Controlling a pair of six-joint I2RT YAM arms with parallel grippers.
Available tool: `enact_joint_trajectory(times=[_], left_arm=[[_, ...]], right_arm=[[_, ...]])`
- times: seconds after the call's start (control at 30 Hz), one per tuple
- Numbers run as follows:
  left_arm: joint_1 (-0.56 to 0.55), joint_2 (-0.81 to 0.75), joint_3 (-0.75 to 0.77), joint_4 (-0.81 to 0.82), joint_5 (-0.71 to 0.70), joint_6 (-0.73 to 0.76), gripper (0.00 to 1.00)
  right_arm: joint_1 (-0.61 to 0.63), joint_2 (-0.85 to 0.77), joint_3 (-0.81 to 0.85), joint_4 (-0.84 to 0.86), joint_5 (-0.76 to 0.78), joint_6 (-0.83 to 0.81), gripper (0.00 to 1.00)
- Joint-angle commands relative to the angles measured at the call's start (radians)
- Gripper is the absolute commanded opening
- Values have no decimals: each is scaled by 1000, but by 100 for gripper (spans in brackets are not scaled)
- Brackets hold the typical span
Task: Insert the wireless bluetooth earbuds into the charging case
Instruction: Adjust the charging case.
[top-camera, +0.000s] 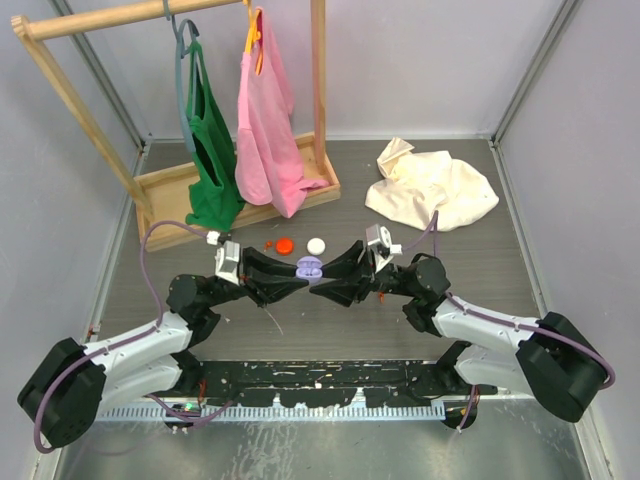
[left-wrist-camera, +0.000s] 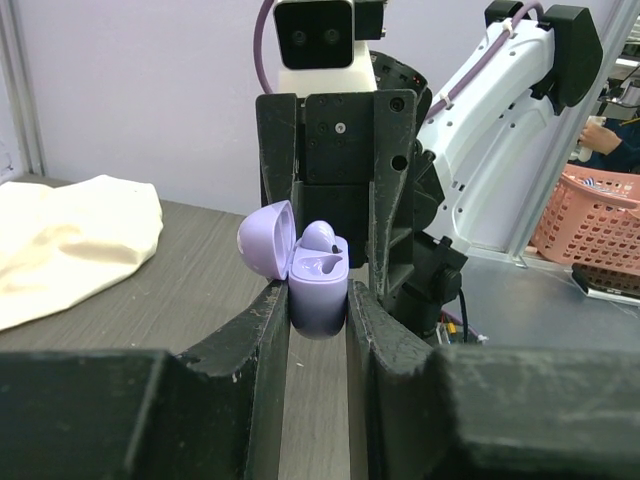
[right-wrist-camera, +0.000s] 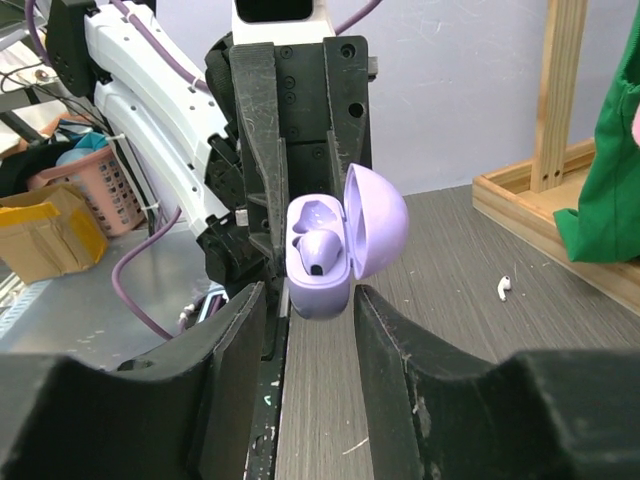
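Earbuds: one lilac earbud (right-wrist-camera: 316, 250) seated in the open lilac case (left-wrist-camera: 318, 305); the second socket looks empty; a white earbud (right-wrist-camera: 503, 288) lies loose on the tabletop (right-wrist-camera: 470, 350). Left end effector (left-wrist-camera: 318, 292): narrowed, clamping the case's base. Right end effector (right-wrist-camera: 308, 292): partly parted, flanking the case, apparently gripping nothing.

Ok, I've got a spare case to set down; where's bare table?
Bare: the table between cream cloth and right arm, and the near patch between it and left arm. Crowded: mid-table, left gripper and right gripper at the lilac case, red disc and white disc behind.
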Motion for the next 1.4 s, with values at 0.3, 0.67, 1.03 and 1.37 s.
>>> enact_joint_trajectory(times=[0.3, 0.67, 1.03, 1.37], left_arm=[[-14, 12, 13, 91, -23, -1, 4], [-14, -65, -10, -33, -61, 27, 28], [-14, -333, -35, -514, -230, 104, 52], [-15, -561, 30, -1043, -499, 10, 72]], right_arm=[[15, 11, 51, 90, 7, 12, 34], [9, -34, 29, 23, 21, -45, 1], [-22, -91, 3, -78, 55, -134, 1], [-51, -131, -35, -208, 143, -283, 1]])
